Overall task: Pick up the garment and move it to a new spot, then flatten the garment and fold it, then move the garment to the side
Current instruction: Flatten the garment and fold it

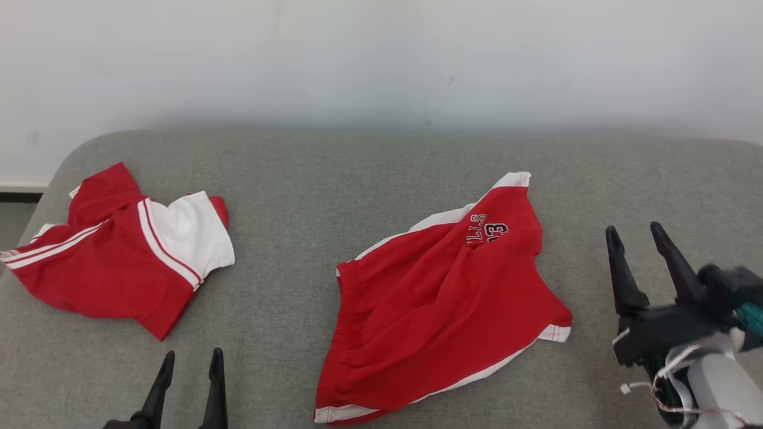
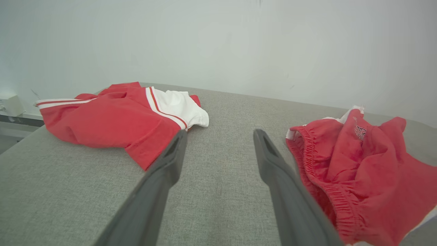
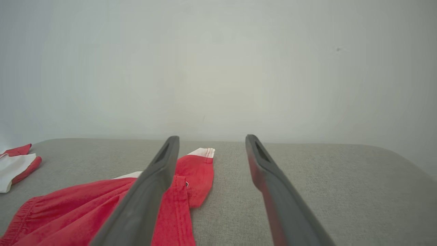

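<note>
Red shorts (image 1: 441,298) with white trim and a printed number lie rumpled in the middle of the grey cushion (image 1: 369,173), waistband toward the left. My left gripper (image 1: 191,356) is open at the bottom left, between the two garments, nothing between its fingers. In the left wrist view the left gripper (image 2: 220,135) points at bare cushion, with the shorts (image 2: 368,171) to its right. My right gripper (image 1: 633,229) is open, raised to the right of the shorts. In the right wrist view the right gripper (image 3: 211,138) hovers over bare cushion.
A red and white shirt (image 1: 119,250) lies crumpled at the cushion's left end, also visible as the shirt (image 2: 126,116) in the left wrist view. A pale wall (image 1: 381,59) stands right behind the cushion. The cushion's left edge drops off beside the shirt.
</note>
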